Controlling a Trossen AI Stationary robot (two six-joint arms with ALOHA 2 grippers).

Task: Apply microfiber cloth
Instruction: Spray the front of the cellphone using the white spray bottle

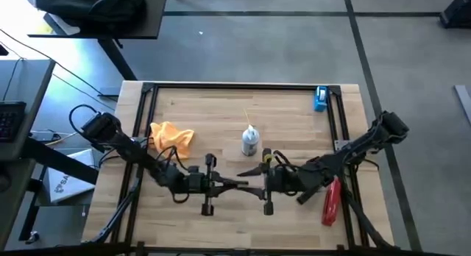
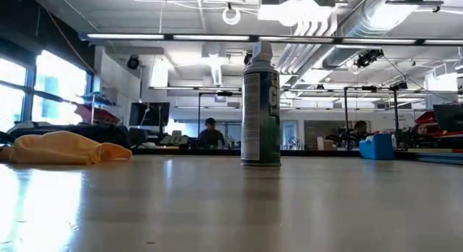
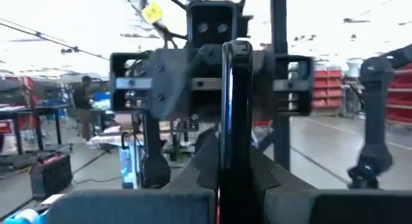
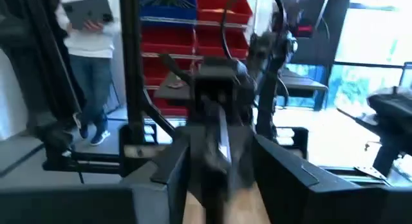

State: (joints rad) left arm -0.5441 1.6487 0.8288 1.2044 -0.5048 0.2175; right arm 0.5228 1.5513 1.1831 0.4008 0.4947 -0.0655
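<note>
The orange-yellow microfiber cloth (image 1: 171, 136) (image 2: 65, 147) lies bunched on the table's left half, with no gripper on it. Near the table's front middle, my left gripper (image 1: 225, 184) (image 3: 232, 176) and my right gripper (image 1: 255, 188) (image 4: 222, 169) face each other. A thin black phone (image 1: 240, 185) (image 3: 232, 114) (image 4: 219, 143) spans the gap between them, and only my left gripper is shut on it. Neither gripper shows in the low view. My left gripper pinches the phone's left end (image 3: 230, 161) between its two fingers, coming level from the table's left. The phone stands on edge, running straight away from the fingers toward the other gripper. My right gripper's two fingers stand open about the phone's right end (image 4: 220, 161), coming level from the table's right. The phone is blurred in its wrist view. Wood of the table shows below the phone there.
A spray can (image 1: 250, 140) (image 2: 261, 107) stands upright just beyond the grippers. A red tool (image 1: 332, 201) lies at the front right, under the right arm. A blue object (image 1: 321, 98) (image 2: 376, 146) sits at the far right corner. People show in the room beyond.
</note>
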